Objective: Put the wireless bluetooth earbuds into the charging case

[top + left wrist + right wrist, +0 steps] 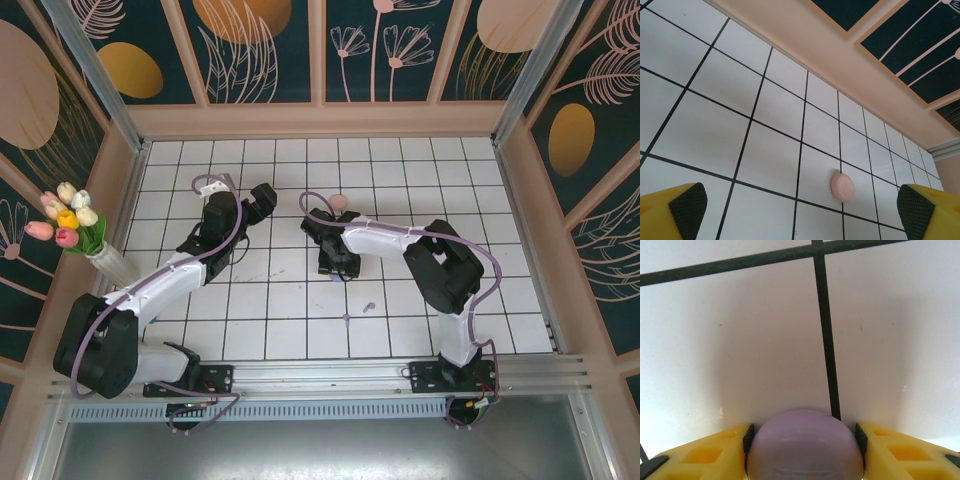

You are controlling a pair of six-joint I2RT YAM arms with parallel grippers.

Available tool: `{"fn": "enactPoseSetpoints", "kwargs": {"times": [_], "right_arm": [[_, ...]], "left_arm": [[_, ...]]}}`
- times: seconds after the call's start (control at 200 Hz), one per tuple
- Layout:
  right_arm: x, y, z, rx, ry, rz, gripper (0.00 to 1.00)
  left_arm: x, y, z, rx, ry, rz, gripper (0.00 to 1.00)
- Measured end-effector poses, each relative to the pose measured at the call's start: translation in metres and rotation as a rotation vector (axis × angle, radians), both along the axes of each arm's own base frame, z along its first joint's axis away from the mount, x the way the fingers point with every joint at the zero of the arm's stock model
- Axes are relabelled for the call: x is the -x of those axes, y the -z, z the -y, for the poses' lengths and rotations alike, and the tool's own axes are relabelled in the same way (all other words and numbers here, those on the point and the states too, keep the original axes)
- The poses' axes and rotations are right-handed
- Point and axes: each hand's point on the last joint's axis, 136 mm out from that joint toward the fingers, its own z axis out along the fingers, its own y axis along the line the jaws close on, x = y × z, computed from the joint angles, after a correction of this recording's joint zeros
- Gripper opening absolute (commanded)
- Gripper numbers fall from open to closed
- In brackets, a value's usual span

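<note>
Risk — right gripper (803, 442) pinches the purple case (802, 460) by its rounded sides; 2 narrow pads, it may squirt out. Meanwhile left gripper (800, 212) spread, pink case (842, 187) ahead.

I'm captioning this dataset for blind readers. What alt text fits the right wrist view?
A rounded purple case is gripped between the right gripper's yellow fingers, black pads against its sides. Beyond it lies a white tiled table with black grid lines.
</note>
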Motion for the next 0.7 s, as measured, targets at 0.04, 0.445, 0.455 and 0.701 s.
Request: {"fn": "enactPoseSetpoints", "kwargs": {"times": [0.04,0.445,0.455,0.701], "right_arm": [[-0.0001,0.0000,-0.0001,0.001,-0.003,0.001,0.49],[-0.0003,-0.0004,-0.0001,0.003,-0.005,0.005,0.45],[-0.0003,-0.0005,-0.0002,0.002,-0.005,0.005,0.44],[-0.0005,-0.0011,-0.0002,0.002,-0.005,0.007,0.44]], "left_arm": [[0.0000,0.0002,0.0000,0.000,0.000,-0.001,0.99],[0.0002,0.0026,-0.0015,-0.009,-0.007,-0.012,0.99],[0.0002,0.0026,-0.0017,-0.009,-0.008,-0.012,0.99],[-0.0009,0.0038,-0.0090,-0.007,-0.055,-0.017,0.99]]}}
